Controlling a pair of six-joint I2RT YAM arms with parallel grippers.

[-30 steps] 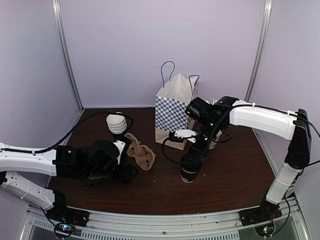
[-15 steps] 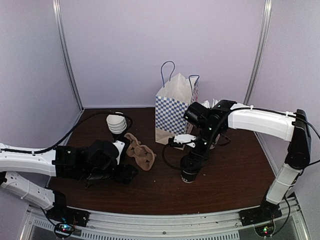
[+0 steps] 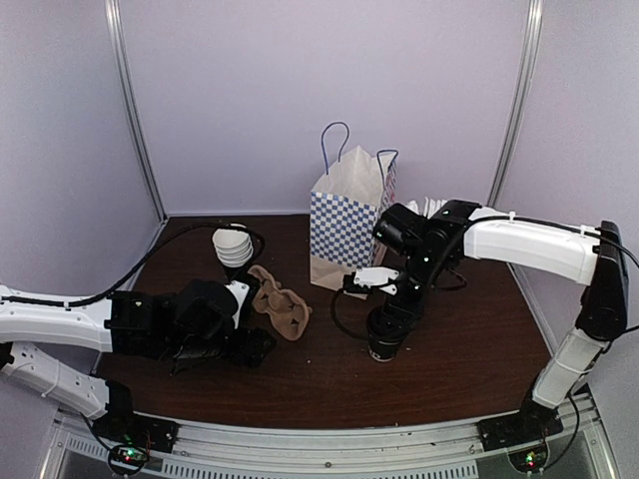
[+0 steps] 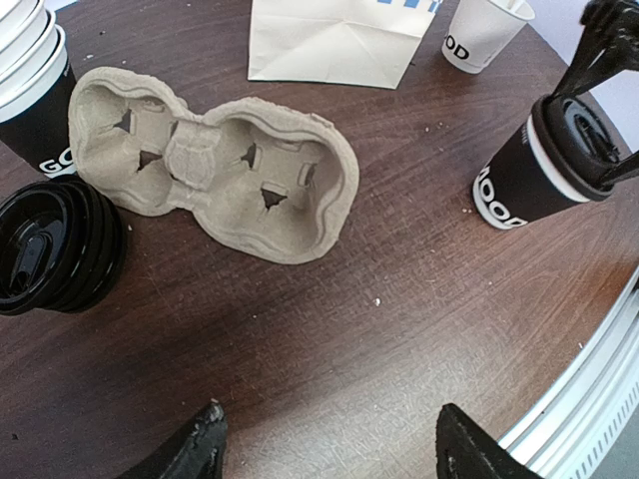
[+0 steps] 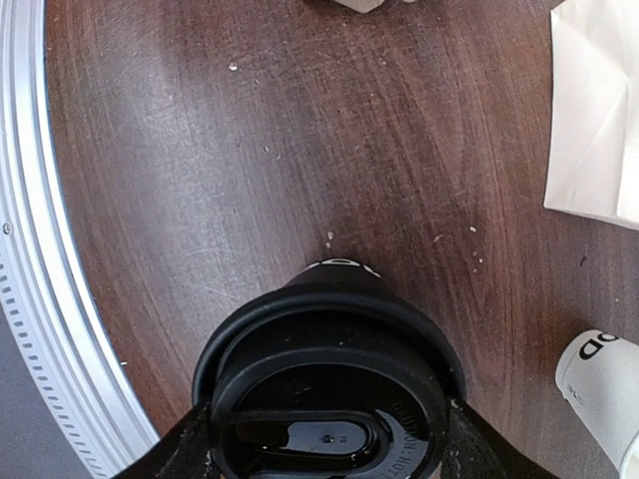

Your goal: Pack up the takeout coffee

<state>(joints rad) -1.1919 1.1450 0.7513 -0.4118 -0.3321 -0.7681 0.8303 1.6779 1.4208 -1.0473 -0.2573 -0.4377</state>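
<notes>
The takeout coffee (image 3: 386,342) stands upright on the dark, wood-grained counter (image 5: 300,130), in front of the checkered bag (image 3: 347,225) and a little to the right of it, well apart from the pulp carrier (image 3: 280,302). It is a short black paper cup with a white band under a glossy black plastic lid; the left wrist view shows the pale letters "OOD" low on its wall, the first letter turned out of sight. The right end effector (image 5: 324,449) is over it, one black finger at each side of the lid rim; whether the fingers press the rim cannot be told. From straight above, the right wrist view shows the round domed lid with an oval sip recess and raised lettering too small to read, along with crumbs on the wood and a ribbed metal rail (image 5: 30,249) at the counter's edge. The left end effector (image 4: 334,449) lies low over the counter with its two dark fingertips wide apart and nothing between them. Its camera shows the carrier's form: rough tan moulded fibre with two cup wells, each with cut tabs. Beside it are a stack of shiny black lids (image 4: 50,249) and a stack of lidless black cups (image 4: 30,80) with white insides, printed "GO". A white cup (image 4: 484,30) marked "OOD" stands near the bag, whose blue and white check shows best from above.
</notes>
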